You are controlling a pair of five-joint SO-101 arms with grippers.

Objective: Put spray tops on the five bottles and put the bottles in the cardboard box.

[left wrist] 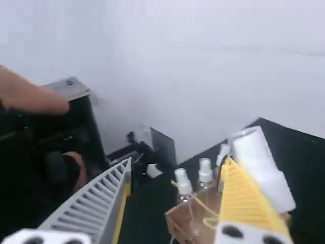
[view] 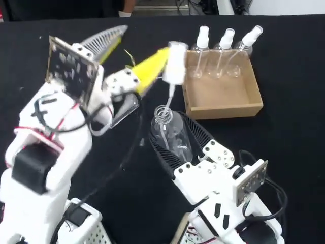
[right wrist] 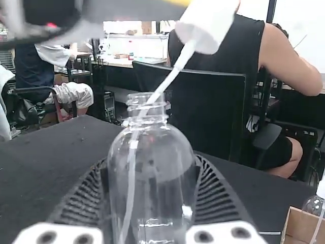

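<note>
My right gripper point(view: 170, 122) point(right wrist: 152, 168) is shut on a clear bottle point(view: 171, 133) point(right wrist: 152, 173), holding it upright near the table's middle. A white spray top point(view: 175, 62) point(right wrist: 208, 20) point(left wrist: 259, 162) hangs tilted above the neck, and its thin tube point(right wrist: 167, 81) runs down into the bottle. My left gripper point(view: 146, 40) point(left wrist: 177, 165) is open wide. The outer side of its yellow finger point(view: 150, 65) lies against the spray top, and the grey finger point(view: 104, 43) is far off it. The cardboard box point(view: 226, 109) point(left wrist: 177, 223) holds three capped bottles point(view: 223, 51) along its far wall.
The box stands just right of and behind the held bottle, with its near part bare point(view: 223, 91). Black tabletop point(view: 289, 76) lies open to the box's right and along the far edge. Both arm bases and their cables point(view: 127, 152) crowd the front.
</note>
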